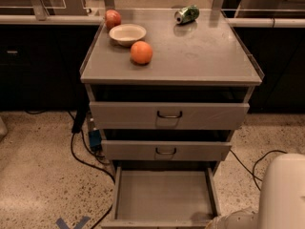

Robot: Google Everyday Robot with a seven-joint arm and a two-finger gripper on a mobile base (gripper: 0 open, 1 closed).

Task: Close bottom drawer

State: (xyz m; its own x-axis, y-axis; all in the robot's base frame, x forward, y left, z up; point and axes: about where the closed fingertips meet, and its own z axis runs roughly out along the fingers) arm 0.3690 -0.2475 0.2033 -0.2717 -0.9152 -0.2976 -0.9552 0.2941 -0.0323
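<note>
The bottom drawer (164, 194) of the grey cabinet (171, 61) is pulled far out toward me. Its plain grey tray is empty, and its front runs along the lower edge of the view, so the handle is cut off. My gripper is not in view. Only a white part of my arm (282, 190) shows at the lower right, just right of the open drawer's front corner.
The mid-sized drawer (166, 150) and the top drawer (169, 115) sit above it. On the cabinet top are an orange (141, 52), a white bowl (127, 33), an apple (113, 19) and a green can (187, 14). Cables (78, 151) lie on the floor.
</note>
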